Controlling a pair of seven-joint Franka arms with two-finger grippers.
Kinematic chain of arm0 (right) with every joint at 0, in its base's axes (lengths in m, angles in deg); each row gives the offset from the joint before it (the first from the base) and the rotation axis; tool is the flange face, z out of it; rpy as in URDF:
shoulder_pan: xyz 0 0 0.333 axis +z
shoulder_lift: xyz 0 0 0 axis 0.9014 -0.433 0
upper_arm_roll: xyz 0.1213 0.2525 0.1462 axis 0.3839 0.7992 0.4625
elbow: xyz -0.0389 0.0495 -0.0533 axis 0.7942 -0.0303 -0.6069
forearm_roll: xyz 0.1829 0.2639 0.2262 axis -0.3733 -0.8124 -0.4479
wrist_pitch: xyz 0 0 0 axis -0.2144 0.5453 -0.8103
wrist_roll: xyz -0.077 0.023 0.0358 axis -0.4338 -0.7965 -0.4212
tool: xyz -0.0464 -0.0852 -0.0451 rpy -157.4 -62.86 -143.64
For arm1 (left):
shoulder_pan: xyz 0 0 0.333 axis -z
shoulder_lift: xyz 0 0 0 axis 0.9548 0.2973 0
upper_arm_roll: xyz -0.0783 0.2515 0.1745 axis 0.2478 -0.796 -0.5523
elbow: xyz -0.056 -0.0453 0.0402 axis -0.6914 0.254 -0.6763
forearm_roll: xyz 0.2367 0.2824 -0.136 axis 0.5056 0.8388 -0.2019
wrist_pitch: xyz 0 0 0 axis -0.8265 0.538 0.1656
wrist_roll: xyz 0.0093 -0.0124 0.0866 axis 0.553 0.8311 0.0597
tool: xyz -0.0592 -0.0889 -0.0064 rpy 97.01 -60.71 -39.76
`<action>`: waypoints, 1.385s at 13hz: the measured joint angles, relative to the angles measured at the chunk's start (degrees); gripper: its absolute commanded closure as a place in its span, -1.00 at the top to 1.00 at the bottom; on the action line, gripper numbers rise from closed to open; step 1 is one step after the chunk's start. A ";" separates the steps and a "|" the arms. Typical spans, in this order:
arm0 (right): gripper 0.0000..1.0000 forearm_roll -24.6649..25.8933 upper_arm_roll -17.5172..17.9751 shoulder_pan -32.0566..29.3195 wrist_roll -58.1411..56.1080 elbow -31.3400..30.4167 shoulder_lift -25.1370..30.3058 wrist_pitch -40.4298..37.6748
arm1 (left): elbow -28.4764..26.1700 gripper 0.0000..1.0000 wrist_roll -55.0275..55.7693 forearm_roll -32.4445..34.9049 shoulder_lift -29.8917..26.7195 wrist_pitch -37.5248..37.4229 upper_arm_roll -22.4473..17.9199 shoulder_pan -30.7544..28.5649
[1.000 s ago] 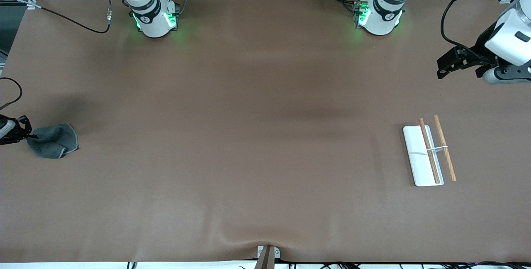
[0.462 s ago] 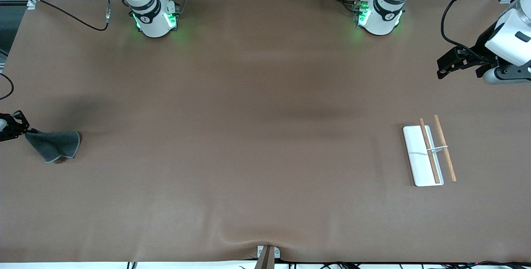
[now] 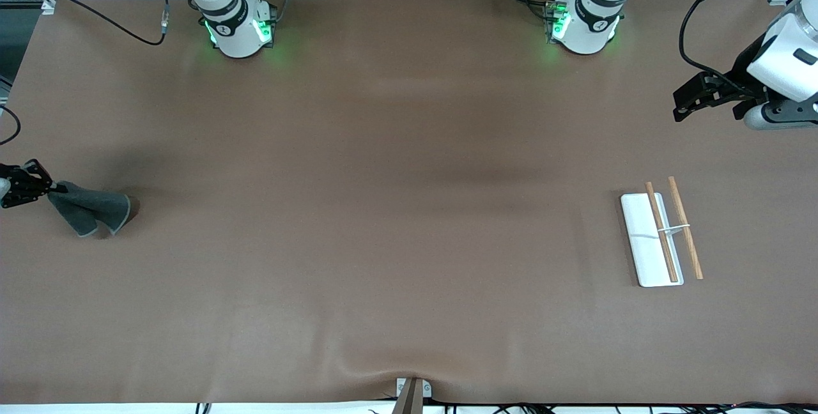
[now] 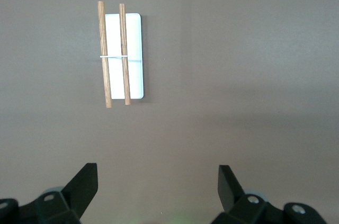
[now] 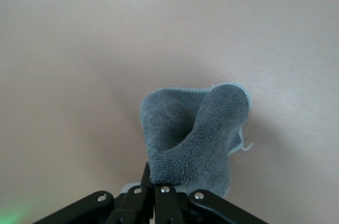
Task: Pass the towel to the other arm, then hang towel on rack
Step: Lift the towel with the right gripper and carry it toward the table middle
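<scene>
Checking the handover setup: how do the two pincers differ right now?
The right pincer is shut on the towel; the left pincer is open and holds nothing. The right one is at the right arm's end of the table, with the towel hanging from it; the left one waits at the left arm's end, above the rack. Both are black and two-fingered.
</scene>
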 measured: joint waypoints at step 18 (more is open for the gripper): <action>-1.00 -2.91 0.81 23.91 56.69 0.11 17.60 -23.01 | -0.02 1.00 0.00 0.00 0.00 0.07 0.06 -0.18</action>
